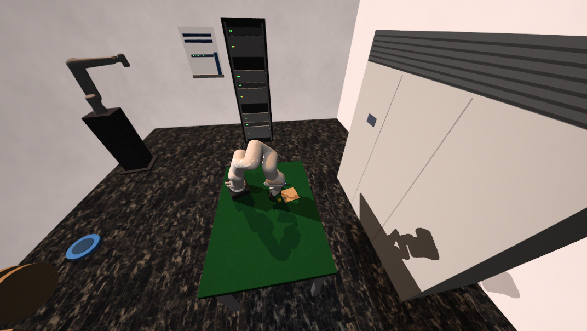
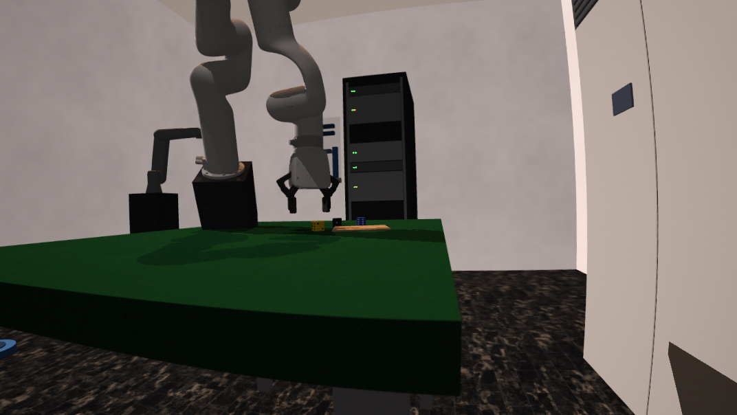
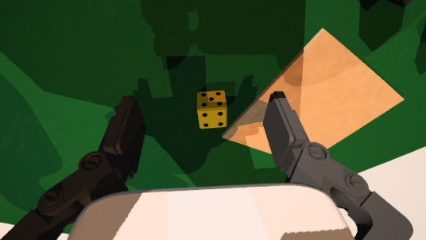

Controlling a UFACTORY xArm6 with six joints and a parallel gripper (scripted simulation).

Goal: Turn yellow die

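Observation:
The yellow die point(image 3: 212, 109) lies flat on the green table, just off the near corner of the orange mat point(image 3: 318, 91). It is apart from the mat. My gripper point(image 3: 204, 109) is open and empty. It hangs above the die, one finger on each side of it in the wrist view. In the side view the gripper point(image 2: 309, 206) is a short way above the yellow die point(image 2: 317, 225). The blue die point(image 2: 361, 220) and a black die point(image 2: 336, 221) stand by the far side of the mat point(image 2: 361, 227). Their top faces are too small to read.
The arm's black base point(image 2: 225, 196) stands at the table's back left. A large cabinet point(image 1: 452, 172) stands to the right of the table, and a server rack point(image 2: 379, 146) behind it.

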